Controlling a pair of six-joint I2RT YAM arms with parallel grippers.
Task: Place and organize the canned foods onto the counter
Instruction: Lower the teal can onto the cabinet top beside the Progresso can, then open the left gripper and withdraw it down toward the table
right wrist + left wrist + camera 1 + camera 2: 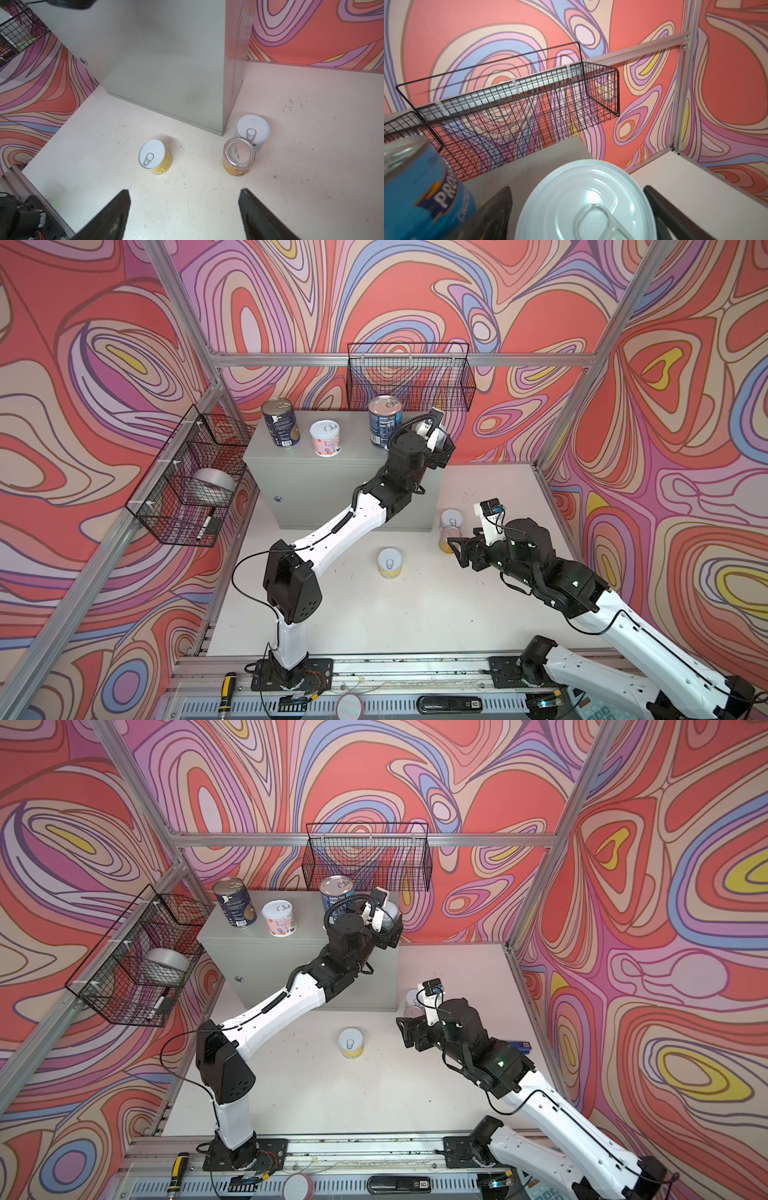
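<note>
On the grey surface (pixel 353 456) stand two blue cans (pixel 281 423) (pixel 384 420) and a pink can (pixel 325 438). The left pincer (pixel 577 212), jaws wide, straddles a short can (pixel 585 199) at the top's 3 o'clock corner; grip cannot be told. The right pincer (pixel 185 214) hangs open and empty over the white table (pixel 415 605), where a yellow can (pixel 154 156) sits at 11 o'clock, and an orange can (pixel 238 156) touching a white can (pixel 252 132) at 1 o'clock.

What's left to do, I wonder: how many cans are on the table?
3: a yellow can alone before the counter; an upside-down orange can near its right front corner; a white can just behind that. Others may be hidden.
</note>
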